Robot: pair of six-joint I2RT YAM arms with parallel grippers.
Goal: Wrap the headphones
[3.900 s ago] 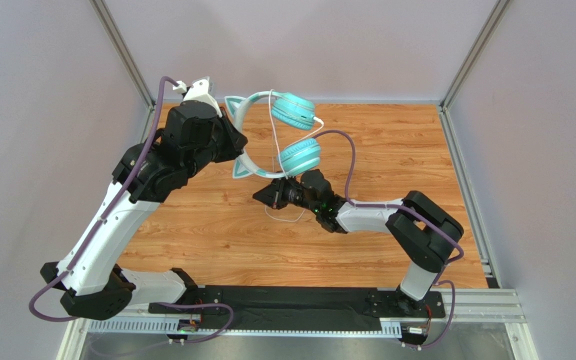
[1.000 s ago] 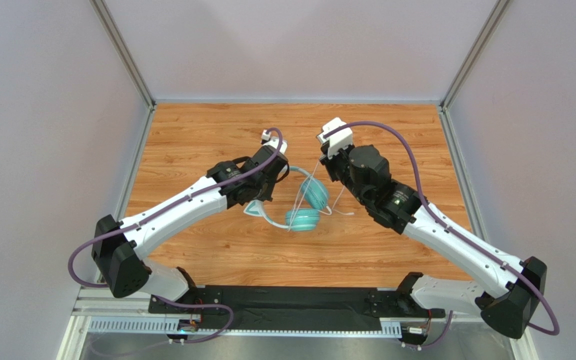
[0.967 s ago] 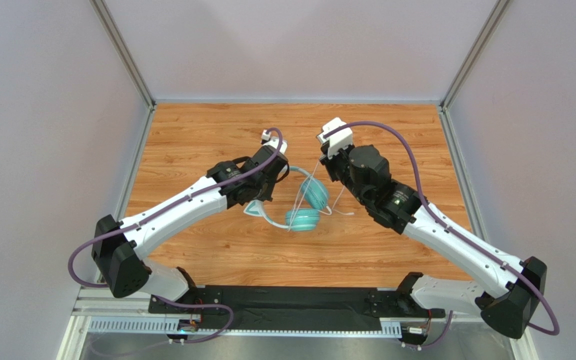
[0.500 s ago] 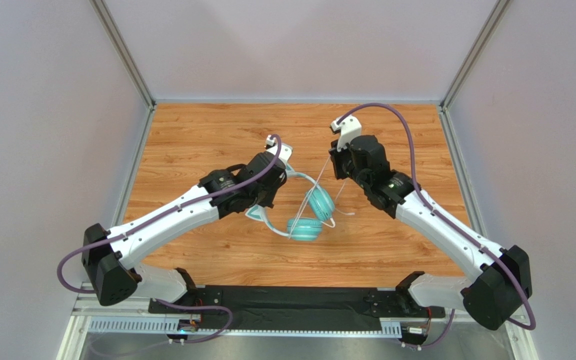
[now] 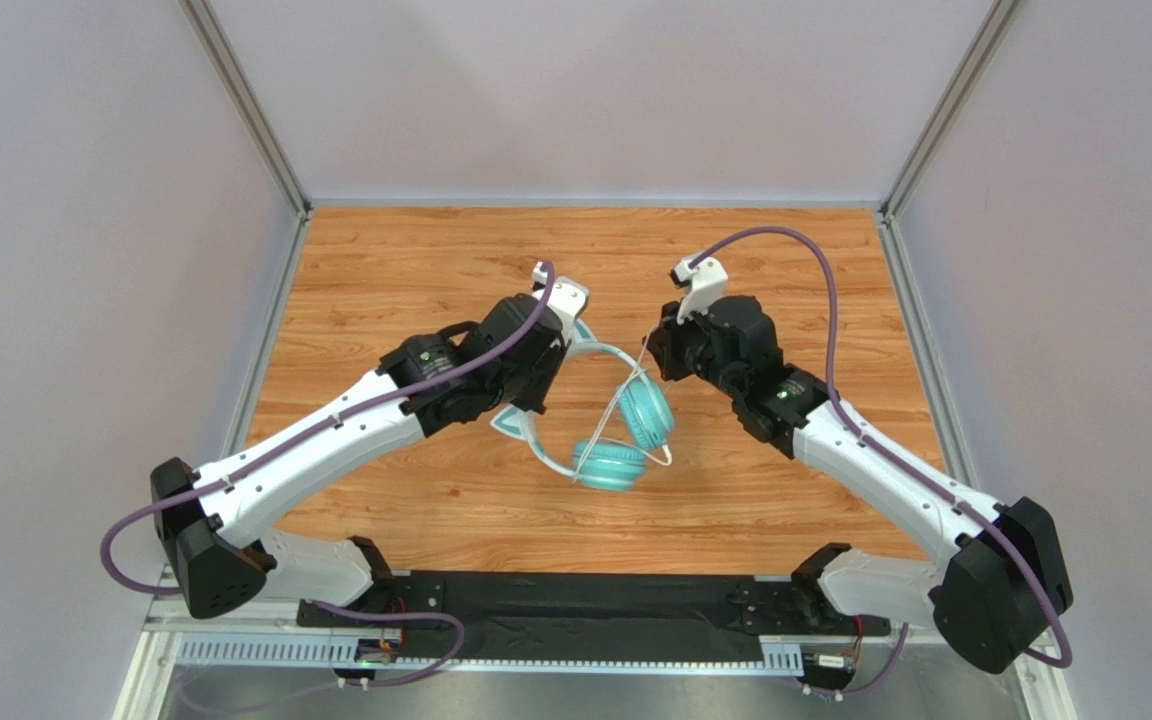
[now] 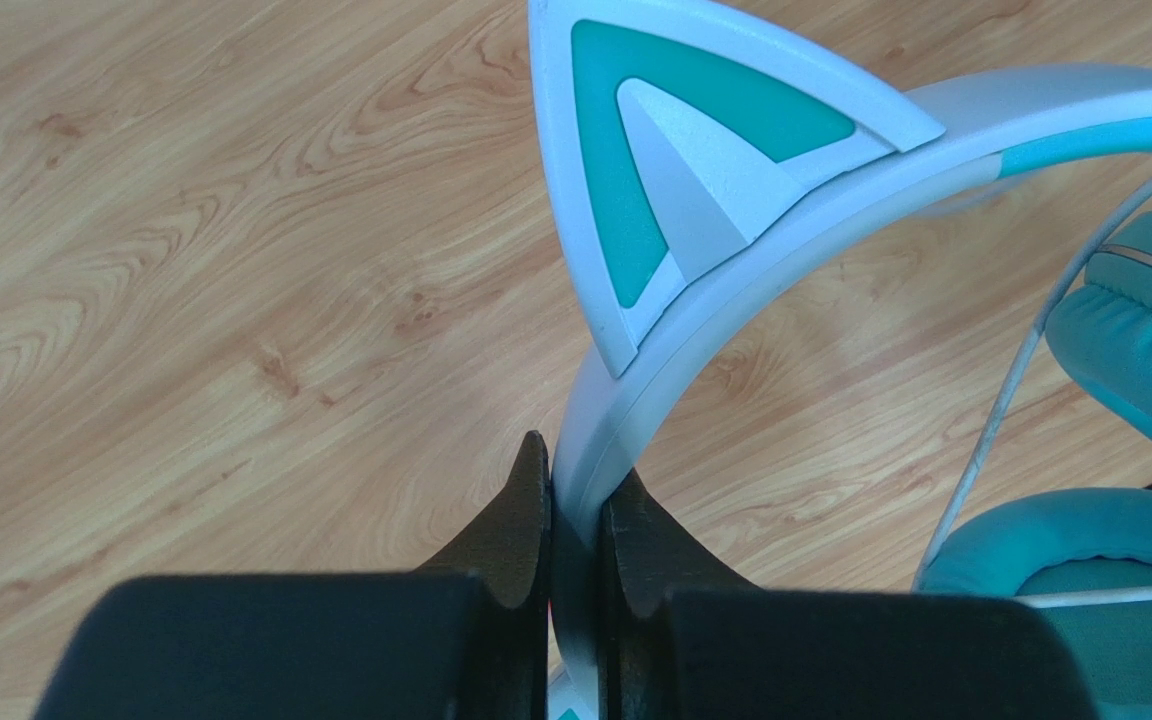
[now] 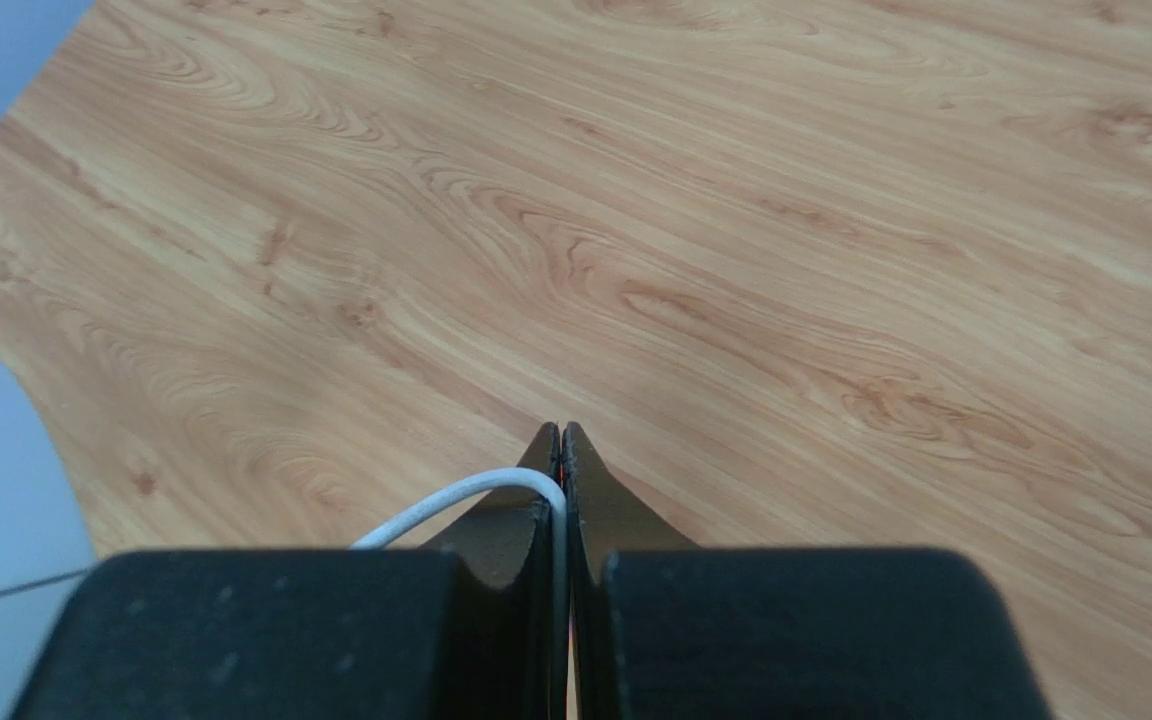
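Headphones [image 5: 615, 435] are held mid-table between both arms. The left gripper [image 6: 575, 473] clamps the headband [image 6: 717, 300], and the right gripper [image 7: 560, 438] pinches the white cable [image 7: 455, 492]. Strands cross the ear cups [image 5: 642, 408], so wrapping looks begun; the taut stretch remains.

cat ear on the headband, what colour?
The cat ear is teal with a pale grey-white rim and centre; clearest in left wrist view.

My left arm [image 5: 315, 440] and right arm [image 5: 890, 468]: white link shells, black joint housings. A purple cable [image 5: 829, 308] loops along each, down to the black base rail [image 5: 582, 600]. White camera bracket [image 5: 699, 276] at each wrist. Fingers [image 6: 515, 510] matte black, tapering to thin wedge tips.
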